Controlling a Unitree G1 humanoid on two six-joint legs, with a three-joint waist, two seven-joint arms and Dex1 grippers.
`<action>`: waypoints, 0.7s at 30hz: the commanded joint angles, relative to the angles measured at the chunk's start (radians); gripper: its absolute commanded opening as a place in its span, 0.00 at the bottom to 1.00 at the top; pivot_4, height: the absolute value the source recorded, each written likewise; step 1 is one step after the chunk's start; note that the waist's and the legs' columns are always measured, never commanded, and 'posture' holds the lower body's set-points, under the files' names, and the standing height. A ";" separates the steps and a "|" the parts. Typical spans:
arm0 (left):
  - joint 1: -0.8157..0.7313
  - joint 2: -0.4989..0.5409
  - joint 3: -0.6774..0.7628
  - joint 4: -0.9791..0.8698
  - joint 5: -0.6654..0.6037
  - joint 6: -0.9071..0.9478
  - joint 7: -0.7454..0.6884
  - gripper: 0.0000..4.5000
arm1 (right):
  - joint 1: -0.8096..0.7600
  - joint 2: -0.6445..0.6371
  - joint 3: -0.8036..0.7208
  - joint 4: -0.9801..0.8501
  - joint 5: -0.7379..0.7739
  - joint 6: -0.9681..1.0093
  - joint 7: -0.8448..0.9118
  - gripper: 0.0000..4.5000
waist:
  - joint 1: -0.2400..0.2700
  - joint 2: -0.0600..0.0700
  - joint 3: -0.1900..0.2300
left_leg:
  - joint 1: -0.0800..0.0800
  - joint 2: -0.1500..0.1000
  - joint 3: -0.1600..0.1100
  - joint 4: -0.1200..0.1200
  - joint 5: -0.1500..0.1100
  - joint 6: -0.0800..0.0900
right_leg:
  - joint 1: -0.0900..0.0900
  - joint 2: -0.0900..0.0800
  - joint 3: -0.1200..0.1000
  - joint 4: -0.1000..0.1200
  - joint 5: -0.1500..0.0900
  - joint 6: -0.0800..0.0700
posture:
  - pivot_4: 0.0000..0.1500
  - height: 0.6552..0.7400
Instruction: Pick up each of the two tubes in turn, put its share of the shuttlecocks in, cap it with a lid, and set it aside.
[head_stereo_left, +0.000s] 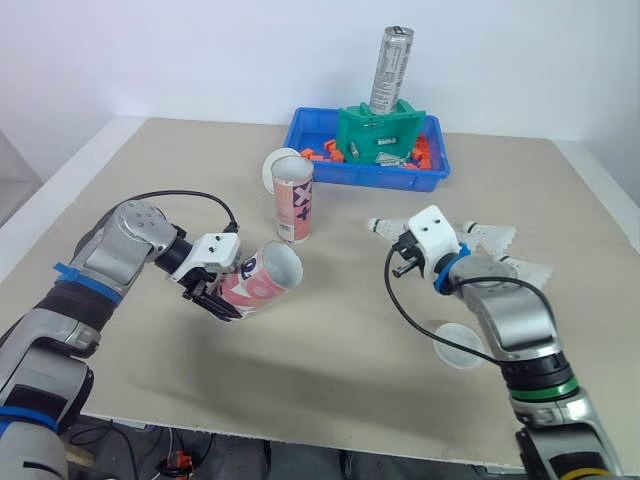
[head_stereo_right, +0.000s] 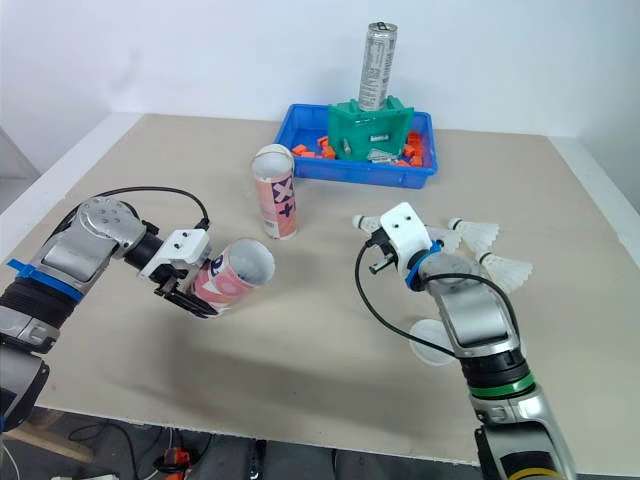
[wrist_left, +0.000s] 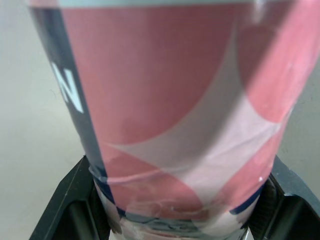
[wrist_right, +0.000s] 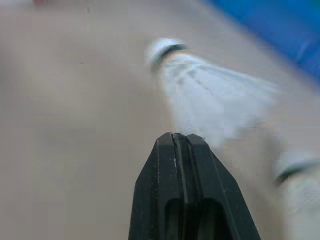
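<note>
— What does the wrist camera add on the left?
— The left gripper (head_stereo_left: 222, 292) is clamped on the tilted tube (wrist_left: 170, 100). Black fingers (wrist_left: 70, 200) press either side of its base, on glossy pink card with pale curves. From the head, the forearm reaches inward and the tube's open mouth faces the other arm.
— And the right?
— The right gripper (wrist_right: 180, 137) has its fingers pressed together. A white feathered shuttlecock (wrist_right: 210, 95) sits right at the tips, but whether they nip it I cannot tell. That wrist bends inward above the table (head_stereo_left: 350, 380).
— Farther out?
— A second tube (head_stereo_left: 294, 200) stands upright, and a round lid (head_stereo_left: 455, 345) lies by the right forearm.
</note>
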 joint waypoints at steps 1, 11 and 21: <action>0.027 -0.029 -0.017 -0.007 0.010 -0.009 0.001 0.65 | -0.057 -0.087 -0.052 -0.119 0.051 -0.116 0.138 0.02 | 0.000 0.001 0.000 | 0.000 0.000 0.000 0.000 0.000 0.000 | 0.000 0.000 0.000 0.000 0.000 0.000 | 1.00 1.00; 0.025 -0.030 -0.012 0.005 0.015 -0.016 0.001 0.65 | -0.071 -0.305 -0.071 -0.301 0.295 -0.332 0.621 0.02 | 0.001 0.001 0.001 | -0.001 0.000 0.000 0.000 0.000 0.000 | 0.002 -0.001 0.000 0.000 -0.002 0.001 | 1.00 1.00; 0.025 -0.025 -0.008 -0.005 0.014 -0.008 0.001 0.65 | -0.252 -0.211 0.084 -0.197 0.215 -0.440 0.680 0.02 | 0.000 0.001 0.001 | 0.000 0.000 0.001 0.000 0.000 0.001 | 0.000 -0.001 -0.001 0.000 -0.001 -0.001 | 1.00 1.00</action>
